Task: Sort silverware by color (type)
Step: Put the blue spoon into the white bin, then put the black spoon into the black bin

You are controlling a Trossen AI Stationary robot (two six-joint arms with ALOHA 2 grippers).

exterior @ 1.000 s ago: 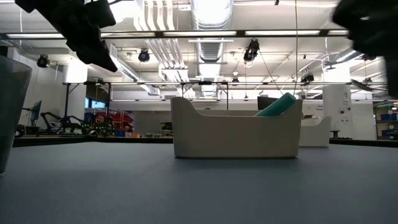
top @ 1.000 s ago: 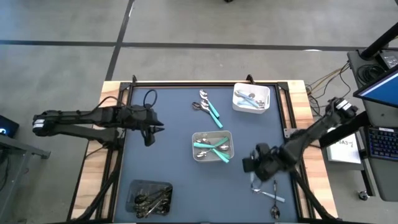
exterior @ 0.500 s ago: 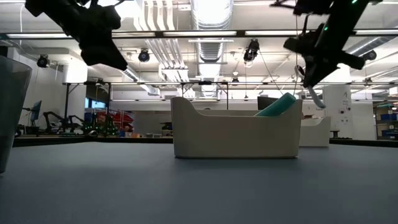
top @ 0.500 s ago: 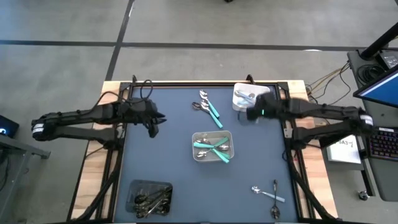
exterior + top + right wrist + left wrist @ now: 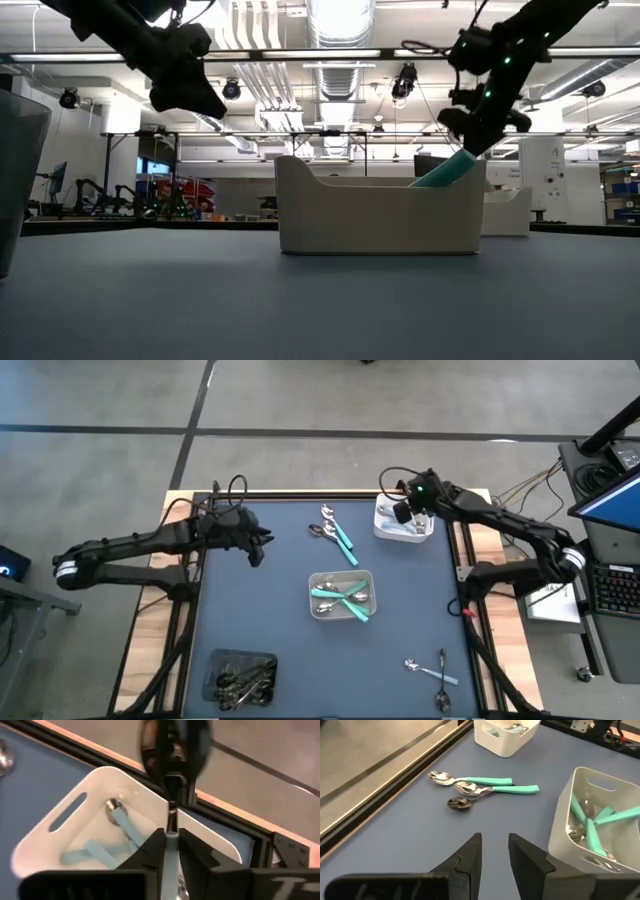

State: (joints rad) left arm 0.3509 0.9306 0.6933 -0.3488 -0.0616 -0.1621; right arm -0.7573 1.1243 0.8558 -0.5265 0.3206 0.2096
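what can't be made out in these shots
- Dark square tray, high view: its black silverware is too small and dark to count.
- Pale-blue-handled spoon in the right claw, right wrist view: bowl blurred, handle end hidden by fingers.
- White square tray, low view: mostly hidden behind the grey tray.

Overhead, table-level, two wrist views — close.

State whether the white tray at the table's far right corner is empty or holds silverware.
Not empty. The white tray holds pale-blue-handled silverware, and the right gripper holds another spoon above it.
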